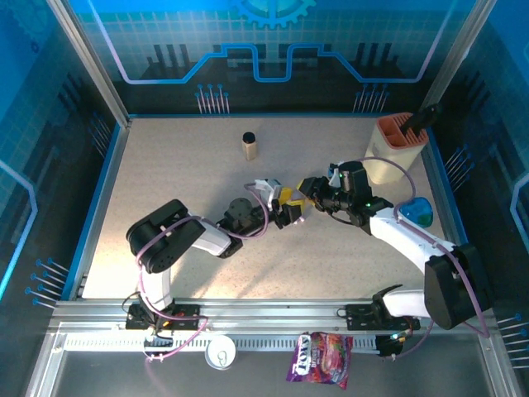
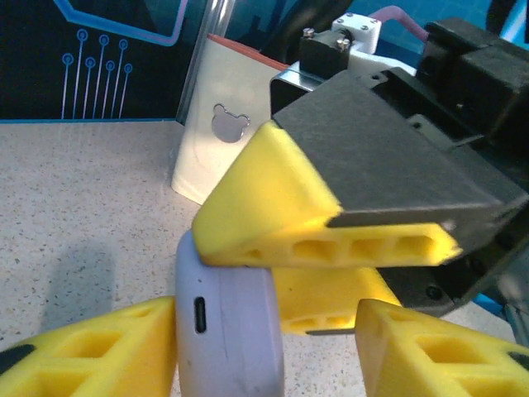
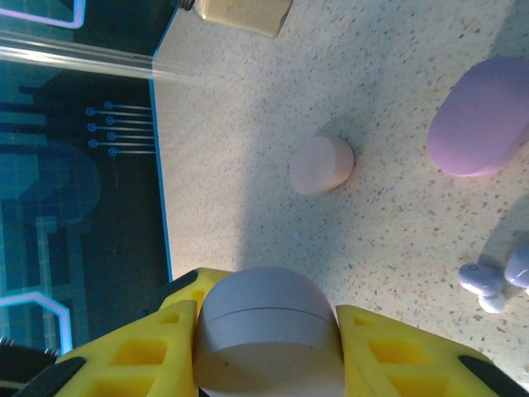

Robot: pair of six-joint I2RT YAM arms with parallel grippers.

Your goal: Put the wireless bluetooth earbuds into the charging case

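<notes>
Clamping a pale round case (image 3: 269, 331) between both yellow fingers, the right gripper (image 3: 266, 304) holds it at the middle of the workspace, seemingly clear of the table (image 3: 372, 215). The case is closed, and its lid seam runs straight across from one finger to the other. The left gripper (image 2: 264, 356) meets it from the opposite side with its fingers spread. The finger at the left of its wrist view touches the case's side while the other stands apart, so it pinches nothing. In that view the case stands on edge with its charging port facing the camera and its long side running up and down.

The earbuds (image 3: 482, 281) are not in the case. They lie loose on the table, pale lilac and white. In the right wrist view they are off to the right of the right gripper's fingertips and lower than the held case, near a shut purple case (image 3: 483, 116). A small pink piece (image 3: 321, 165) lies further along the table. The buds are too small to tell which way their stems point.

Judging from this, the task is early, since the lid has to come open before a bud can go in. The spread left gripper looks like the free one for that or for fetching, and any fetch means dropping to the table on the side where the buds lie. Which arm sits nearer to them I cannot tell from the top view.
</notes>
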